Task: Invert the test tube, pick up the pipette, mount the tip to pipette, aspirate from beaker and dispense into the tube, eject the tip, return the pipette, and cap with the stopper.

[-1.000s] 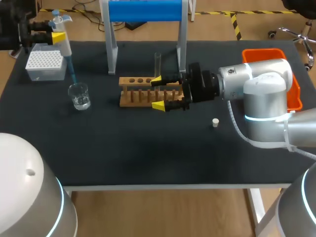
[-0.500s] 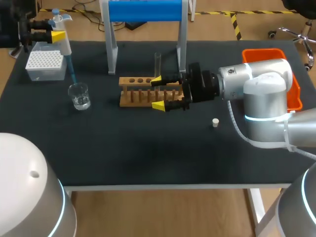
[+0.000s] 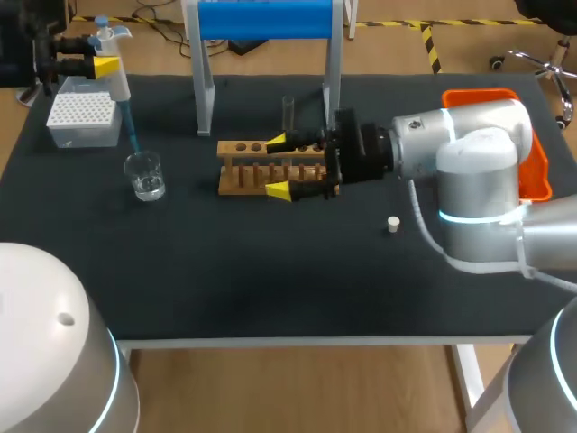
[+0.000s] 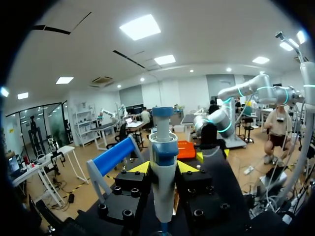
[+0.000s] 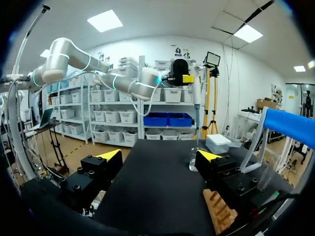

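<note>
The left gripper point(image 3: 101, 65) hangs over the far left corner of the tabletop point(image 3: 270, 280), its fingers closed on the body of the pipette point(image 3: 115, 79), which stands upright. The left wrist view shows the pipette squeezed between the two yellow tips. A blue tip point(image 3: 132, 131) is mounted on it and points down at the beaker point(image 3: 144, 175), which holds a little clear liquid. The tip's end seems to sit right at the beaker's rim; whether it reaches the liquid cannot be told from here. The tip box point(image 3: 83, 115) lies just beyond the beaker, under the left gripper.

The wooden rack point(image 3: 248, 171) sits at the tabletop's middle. The tube point(image 3: 288, 110) stands upright at its far edge, open end up, just left of the right leg of the blue-topped stand point(image 3: 266, 18).

The right gripper point(image 3: 277, 166) comes in from the right, level over the rack's right half. Its fingers are spread wide, one yellow tip at the rack's far side near the tube's foot, the other at its near side. In the right wrist view nothing lies between them, and the rack shows beneath one finger.

The white stopper point(image 3: 393, 223) lies alone on the tabletop, to the right of the rack and nearer. An orange bin point(image 3: 482, 94) stands at the far right, partly behind the right arm.
</note>
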Robot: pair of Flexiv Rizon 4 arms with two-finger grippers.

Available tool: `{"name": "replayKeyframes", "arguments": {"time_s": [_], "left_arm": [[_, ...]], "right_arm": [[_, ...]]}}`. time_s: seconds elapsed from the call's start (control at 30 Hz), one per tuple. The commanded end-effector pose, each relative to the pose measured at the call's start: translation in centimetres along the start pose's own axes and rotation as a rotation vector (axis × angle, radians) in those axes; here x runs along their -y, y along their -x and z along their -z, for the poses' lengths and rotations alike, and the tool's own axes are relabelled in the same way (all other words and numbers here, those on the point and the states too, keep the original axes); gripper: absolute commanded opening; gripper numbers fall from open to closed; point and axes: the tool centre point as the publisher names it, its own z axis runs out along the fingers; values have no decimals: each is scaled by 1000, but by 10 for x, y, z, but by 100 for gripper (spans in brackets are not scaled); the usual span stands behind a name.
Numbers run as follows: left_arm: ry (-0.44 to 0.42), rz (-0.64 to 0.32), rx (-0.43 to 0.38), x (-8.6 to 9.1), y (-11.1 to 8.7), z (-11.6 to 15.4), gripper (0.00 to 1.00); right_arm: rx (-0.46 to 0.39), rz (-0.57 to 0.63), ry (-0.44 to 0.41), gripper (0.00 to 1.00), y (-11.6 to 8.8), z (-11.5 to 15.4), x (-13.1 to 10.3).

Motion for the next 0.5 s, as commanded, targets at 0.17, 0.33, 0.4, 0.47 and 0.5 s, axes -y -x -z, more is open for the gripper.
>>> {"name": "replayKeyframes", "arguments": {"time_s": [0.17,0.33,0.4,0.47,0.5], "left_arm": [[-1,-1,-5,0,1,1,0],[-1,-1,-5,0,1,1,0],[-1,-1,-5,0,1,1,0],[-1,-1,-5,0,1,1,0],[-1,-1,-5,0,1,1,0]], "right_arm": [[150,0,-80,100,-27,-36,-14],[214,-2,-123,100,-30,-62,-3],[248,18,-148,100,-29,-72,3],[276,8,-173,100,-26,-81,10],[283,12,-181,100,-25,-85,13]]}}
